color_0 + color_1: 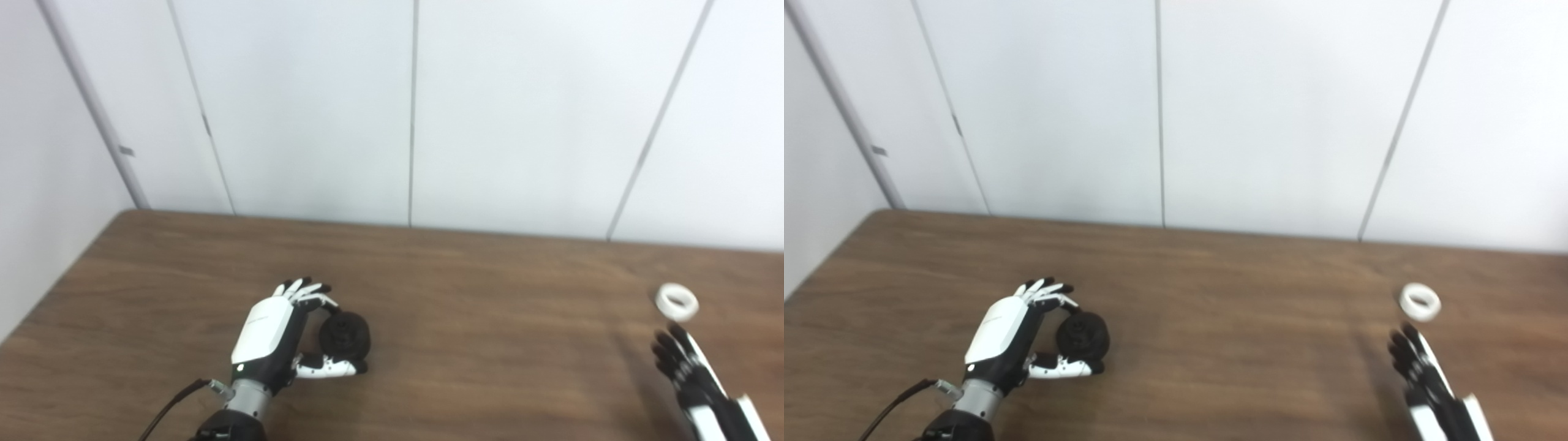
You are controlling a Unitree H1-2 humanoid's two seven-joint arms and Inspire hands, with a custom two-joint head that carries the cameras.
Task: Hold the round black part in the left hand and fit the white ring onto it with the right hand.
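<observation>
Left eye view
Right hand (695,370): nearest, 5 o'clock, fingers extended, empty.
White ring (677,302): on surface (490,343), just beyond its fingertips.

Right eye view
Left hand (1020,334): 8 o'clock, curled around round black part (1083,334).

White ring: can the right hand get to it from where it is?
Probably yes. The right hand is open just short of the ring, with only bare table between them.
</observation>
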